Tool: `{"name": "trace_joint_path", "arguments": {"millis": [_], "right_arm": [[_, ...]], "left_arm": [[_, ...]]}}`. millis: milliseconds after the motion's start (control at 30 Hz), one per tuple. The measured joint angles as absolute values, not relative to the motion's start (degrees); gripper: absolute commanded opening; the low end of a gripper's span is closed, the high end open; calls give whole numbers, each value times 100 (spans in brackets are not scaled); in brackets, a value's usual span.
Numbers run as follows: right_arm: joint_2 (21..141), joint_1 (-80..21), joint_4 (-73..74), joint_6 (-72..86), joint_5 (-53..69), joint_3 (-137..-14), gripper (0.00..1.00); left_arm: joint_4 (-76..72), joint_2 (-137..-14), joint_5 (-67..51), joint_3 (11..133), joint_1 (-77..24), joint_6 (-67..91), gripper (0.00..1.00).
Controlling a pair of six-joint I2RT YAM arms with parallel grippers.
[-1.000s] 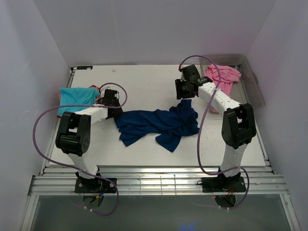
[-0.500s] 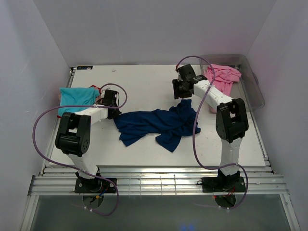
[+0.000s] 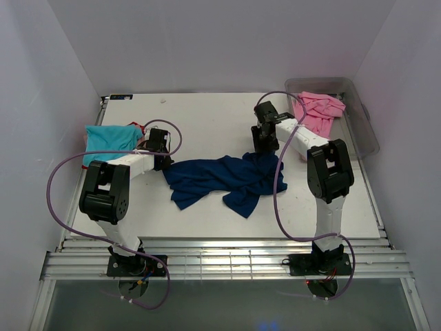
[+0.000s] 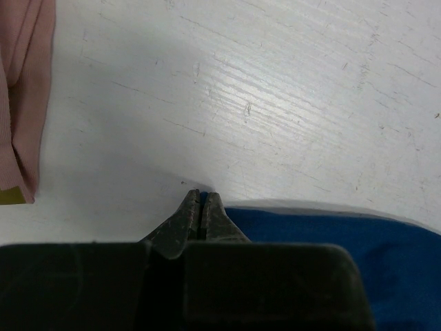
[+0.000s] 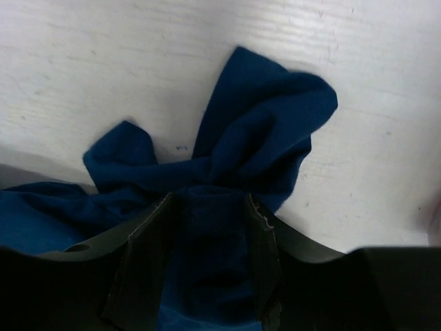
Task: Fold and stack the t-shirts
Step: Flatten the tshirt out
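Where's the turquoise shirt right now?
Top view: the turquoise shirt lies at the table's left edge, just left of the left claw, with the navy shirt further right.

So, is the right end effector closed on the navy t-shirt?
No, the right end effector has its fingers apart, with the navy t-shirt between them.

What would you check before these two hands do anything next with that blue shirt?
1. Left hand shut on the navy t-shirt edge: ok, a blue sliver shows between its tips.
2. Right hand astride a bunched fold: ok, but open, not yet gripping.
3. Navy t-shirt lying flat: not ok, crumpled.
4. Turquoise t-shirt apart from it: ok.
5. Pink t-shirt out of the way: ok, draped in the tub.
6. Which side of the navy t-shirt faces up: cannot tell.
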State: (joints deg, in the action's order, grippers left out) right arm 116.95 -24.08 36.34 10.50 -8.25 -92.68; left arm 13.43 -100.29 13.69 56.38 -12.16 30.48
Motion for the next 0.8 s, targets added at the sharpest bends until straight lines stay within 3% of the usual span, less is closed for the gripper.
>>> {"name": "trace_joint_path", "arguments": {"millis": [67,133,433,500,667,800], "right_arm": [[11681,-2408,3682,1046,-888,-9133,45],[11681,-2408,3701,993,-884,-9032,9],[11673,-2403,3872,1081,-1020,-9190,8],[11699,-2386,4154,1007,-1096,-9773,8],[12189,-2130,4637,897,-1205,-12866,8],[11605,-1865,4488,854,-1186,-13235,8]], "left_arm": [[1343,-10029,1369,5638,-1216,3048,0],[1343,-10029,1369,5638,-1216,3048,0],[1804,-10025,1372,6025,-1216,2978,0],[2053,-10027,1372,6495,-1208,2923,0],[2587,-10160,1247,8696,-1116,2834,0],[2676,-10143,1133,10051,-1011,2814,0]]}}
